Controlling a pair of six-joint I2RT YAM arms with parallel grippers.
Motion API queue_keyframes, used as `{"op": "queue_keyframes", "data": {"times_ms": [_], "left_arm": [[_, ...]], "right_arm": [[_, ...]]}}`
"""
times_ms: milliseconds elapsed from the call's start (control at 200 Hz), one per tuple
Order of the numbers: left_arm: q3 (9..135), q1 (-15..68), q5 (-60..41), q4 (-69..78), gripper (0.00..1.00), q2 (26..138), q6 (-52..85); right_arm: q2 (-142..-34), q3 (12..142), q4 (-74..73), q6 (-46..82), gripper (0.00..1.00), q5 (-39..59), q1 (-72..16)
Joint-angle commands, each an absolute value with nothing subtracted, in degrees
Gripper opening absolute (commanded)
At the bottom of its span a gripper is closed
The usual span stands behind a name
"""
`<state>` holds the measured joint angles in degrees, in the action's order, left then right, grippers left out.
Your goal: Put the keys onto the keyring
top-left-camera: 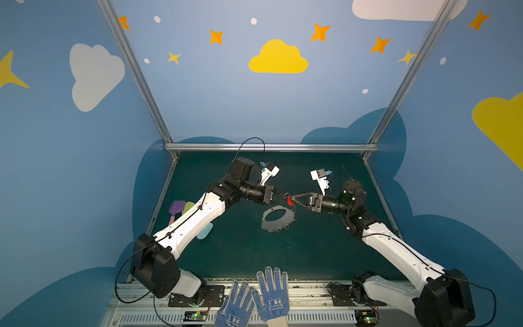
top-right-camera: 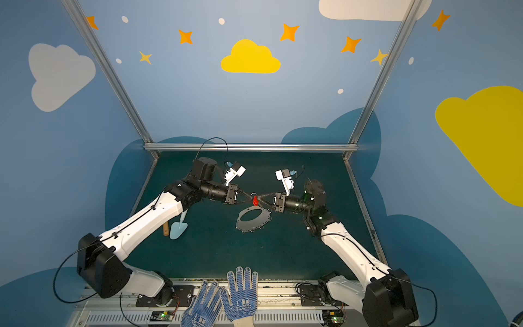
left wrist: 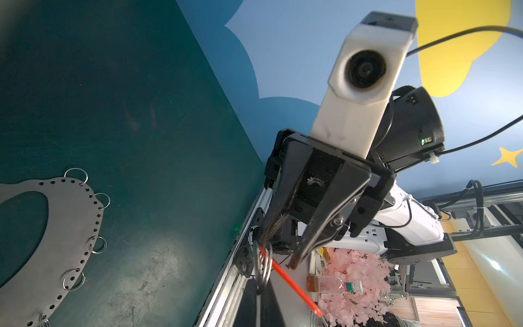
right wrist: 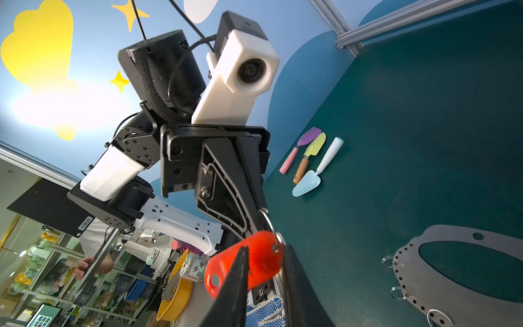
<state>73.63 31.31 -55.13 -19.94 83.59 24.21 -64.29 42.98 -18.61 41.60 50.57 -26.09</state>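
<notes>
Entry — grippers meet nose to nose over the middle of the table.

The left gripper [right wrist: 259, 218] has its jaws pressed together at the tips, pinching the wire split ring [left wrist: 268, 270] of the keys [top-left-camera: 289, 201]. The ring passes through one end of the red tag [right wrist: 256, 262], which hangs from it in mid-air. The silver key itself cannot be made out clearly in any view.

The right gripper [left wrist: 278, 253] comes in from the opposite side. Its jaws stand partly apart and straddle the red tag — one finger [left wrist: 276, 223] sits against the ring end, and the other ends close beside the tag's thin edge. Whether the pads actually press the tag cannot be told.

The keyring [top-left-camera: 278, 227] lies flat on the dark green table [top-left-camera: 240, 254]. In both top views it sits just toward the front edge from the meeting tips. The keys are held clear of it, not touching. Small wire rings [left wrist: 97, 245] hang through the tiny holes along one stretch of its rim, and the oval hole shows bare mat.

Three pastel toy shovels [right wrist: 308, 181] lie side by side at the table's left edge, by the left arm and well apart from the keyring. A pair of blue dotted gloves [top-left-camera: 271, 294] rests on the front rail between the two arm bases.
</notes>
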Motion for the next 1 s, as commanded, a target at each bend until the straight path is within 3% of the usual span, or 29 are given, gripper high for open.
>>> {"op": "queue_keyframes", "data": {"times_ms": [0, 416, 636, 776, 866, 951, 996], "left_arm": [[73.65, 31.49, -55.94, -19.03, 0.07, 83.45, 23.29], [73.44, 31.68, -57.70, -18.24, 0.09, 82.88, 23.53], [73.91, 31.77, -57.74, -18.35, 0.09, 83.29, 23.47], [74.31, 31.66, -57.14, -18.62, 0.10, 83.33, 23.32], [74.53, 31.65, -56.48, -19.05, 0.17, 83.32, 23.12], [74.47, 31.02, -55.01, -19.54, 0.32, 83.00, 23.32], [73.94, 30.04, -54.63, -18.92, 0.34, 82.65, 24.12]], "right_arm": [[-62.49, 45.60, -14.44, 38.67, 0.28, 48.52, -25.98], [-65.70, 47.73, -19.62, 41.31, 0.27, 54.00, -26.79], [-65.76, 48.16, -18.70, 40.53, 0.18, 54.45, -27.11], [-65.69, 48.50, -17.10, 39.26, 0.05, 53.90, -26.99], [-65.46, 49.11, -14.83, 37.93, 0.00, 52.84, -26.91], [-65.32, 49.40, -14.01, 37.39, 0.00, 52.33, -26.41], [-65.37, 49.39, -14.27, 37.52, 0.00, 52.42, -26.07]]}}
